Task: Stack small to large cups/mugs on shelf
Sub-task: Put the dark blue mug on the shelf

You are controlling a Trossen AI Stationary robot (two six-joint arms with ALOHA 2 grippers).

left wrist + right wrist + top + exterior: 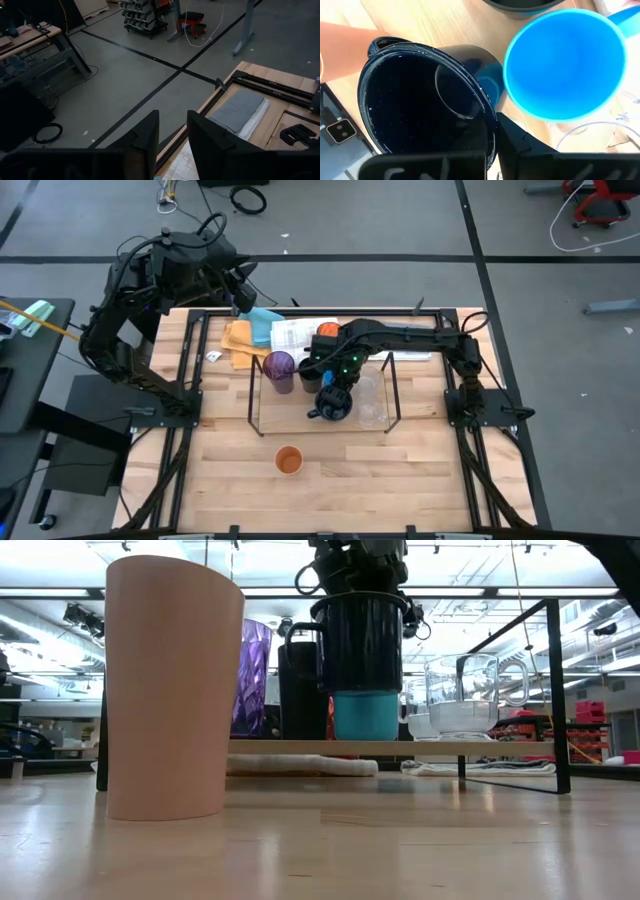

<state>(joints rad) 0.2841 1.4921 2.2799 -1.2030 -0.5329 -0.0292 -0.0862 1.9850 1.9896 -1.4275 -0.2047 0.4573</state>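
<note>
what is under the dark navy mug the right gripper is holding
The bare shelf board. The bright blue cup on the black-framed shelf sits just behind the dark navy mug; whether they touch is hidden.

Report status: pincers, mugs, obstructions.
Right pincer shut on dark navy handled mug, held in front of bright blue cup on thin black metal shelf. Left pincer idle off-table. Nothing obstructing.

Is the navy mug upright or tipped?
Upright. In the low view the navy mug hangs level, mouth up, in the right gripper, which pinches its rim, just in front of the blue cup.
</note>
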